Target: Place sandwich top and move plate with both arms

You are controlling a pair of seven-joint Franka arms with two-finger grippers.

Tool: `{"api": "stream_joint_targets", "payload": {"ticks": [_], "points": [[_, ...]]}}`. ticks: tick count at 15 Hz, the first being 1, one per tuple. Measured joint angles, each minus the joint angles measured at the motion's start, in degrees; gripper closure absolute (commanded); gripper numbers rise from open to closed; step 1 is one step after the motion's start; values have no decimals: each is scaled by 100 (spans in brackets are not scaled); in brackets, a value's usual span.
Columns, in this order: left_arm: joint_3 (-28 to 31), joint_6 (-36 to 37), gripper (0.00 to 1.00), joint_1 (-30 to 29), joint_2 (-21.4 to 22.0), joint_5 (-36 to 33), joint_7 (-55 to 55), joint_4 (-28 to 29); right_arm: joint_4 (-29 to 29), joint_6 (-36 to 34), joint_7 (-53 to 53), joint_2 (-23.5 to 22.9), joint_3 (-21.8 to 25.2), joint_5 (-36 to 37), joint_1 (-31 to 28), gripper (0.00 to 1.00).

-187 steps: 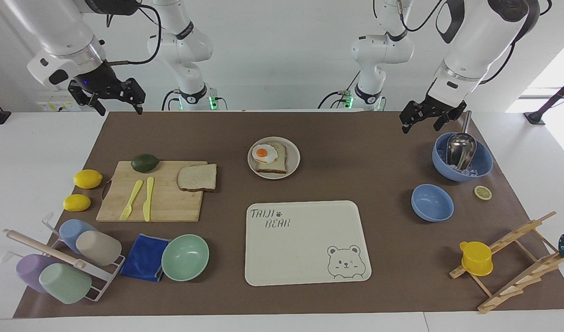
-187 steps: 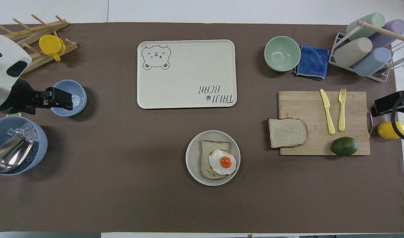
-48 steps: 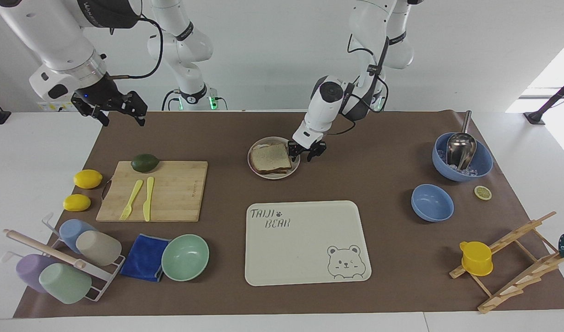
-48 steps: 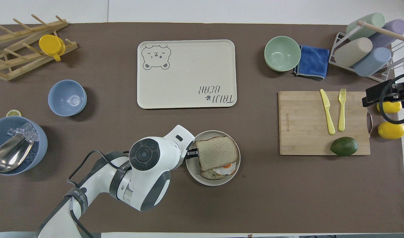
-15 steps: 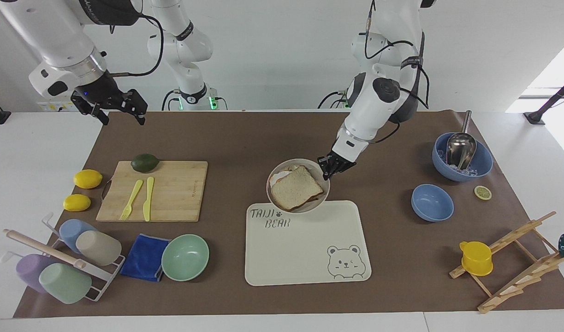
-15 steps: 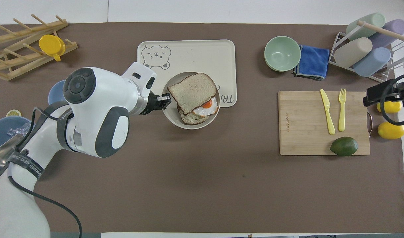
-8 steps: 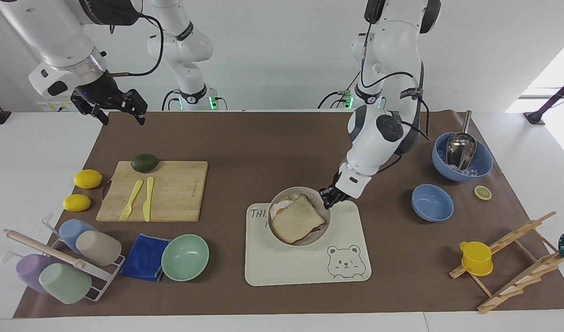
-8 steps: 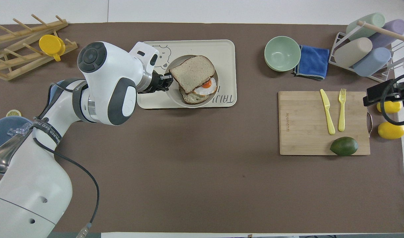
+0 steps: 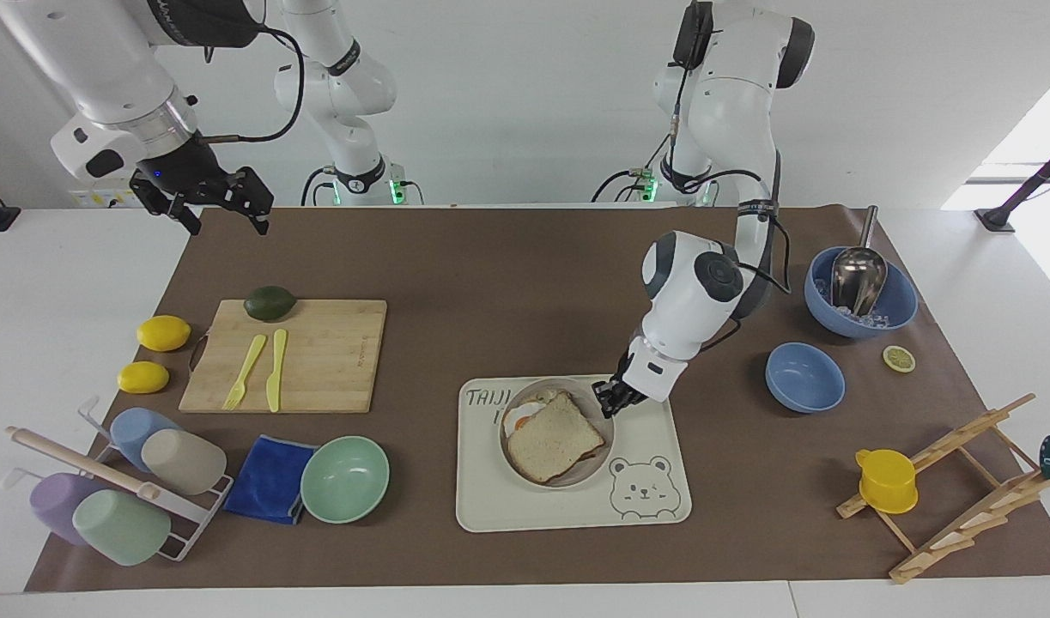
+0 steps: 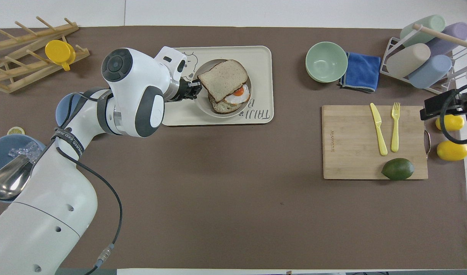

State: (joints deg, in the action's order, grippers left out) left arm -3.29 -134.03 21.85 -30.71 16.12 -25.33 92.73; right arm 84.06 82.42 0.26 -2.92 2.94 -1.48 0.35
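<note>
The sandwich top [image 9: 555, 438] lies askew on the egg-topped slice on the small round plate [image 9: 525, 475]. The fried egg [image 10: 237, 95] peeks out beside it. The plate [image 10: 201, 104] is on or just above the cream bear-print tray [image 9: 576, 508]; I cannot tell if it rests. My left gripper [image 9: 615, 397] is shut on the plate's rim at the left arm's end and also shows in the overhead view [image 10: 193, 91]. My right gripper [image 9: 207, 204] waits open and empty, raised over the table's corner at the right arm's end.
A cutting board [image 9: 318, 360] holds a fork, a knife and an avocado [image 9: 270, 302], with two lemons beside it. A mint bowl [image 9: 344, 479], blue cloth and cup rack lie farther out. Two blue bowls [image 9: 804, 378] and a wooden rack stand at the left arm's end.
My left gripper has carried the plate farther from the robots and lower, from the tray's edge to over its middle. The right arm has not moved.
</note>
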Motion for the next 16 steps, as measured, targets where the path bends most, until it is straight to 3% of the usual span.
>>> {"api": "stream_joint_targets", "payload": {"ticks": [4,5,6,9,16], "points": [[-1,-77,100,-1,-4,0,139,9,0,0,0,0,0,0,0,0],[-4,-167,95,3,-11,0,177,38,0,0,0,0,0,0,0,0],[-6,-249,78,6,-18,0,195,74,0,0,0,0,0,0,0,0],[-7,-336,1,6,-27,0,259,109,0,0,0,0,0,0,0,0],[24,-135,0,-62,8,-341,397,26,0,5,0,0,-8,0,1,0]]}}
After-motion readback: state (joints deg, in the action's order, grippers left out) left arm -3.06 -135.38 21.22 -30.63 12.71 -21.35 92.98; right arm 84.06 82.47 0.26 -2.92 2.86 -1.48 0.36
